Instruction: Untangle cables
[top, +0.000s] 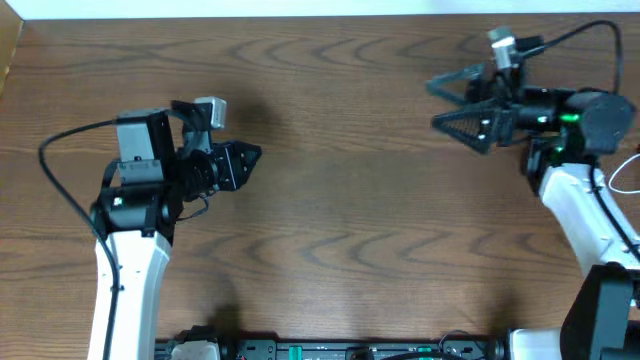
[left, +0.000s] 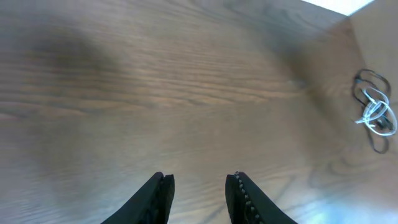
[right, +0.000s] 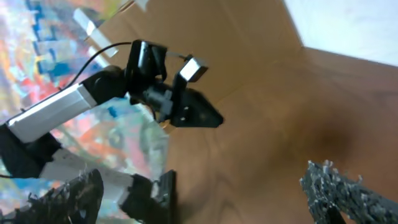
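Note:
The cables (left: 374, 112) lie as a small tangle of black and white cord on the table, far off at the right of the left wrist view. A thin white loop (top: 629, 176) shows at the overhead view's right edge, beside the right arm. My left gripper (left: 200, 180) hovers over bare wood at the left (top: 254, 155), its fingers a little apart with nothing between them. My right gripper (top: 437, 104) is raised at the back right, open wide and empty (right: 202, 180). Neither gripper touches the cables.
The wooden table (top: 340, 220) fills the overhead view. Its far edge (top: 300, 10) runs along the top. The right arm's white link (top: 580, 215) stands next to the white loop. The left arm (right: 155, 87) shows in the right wrist view.

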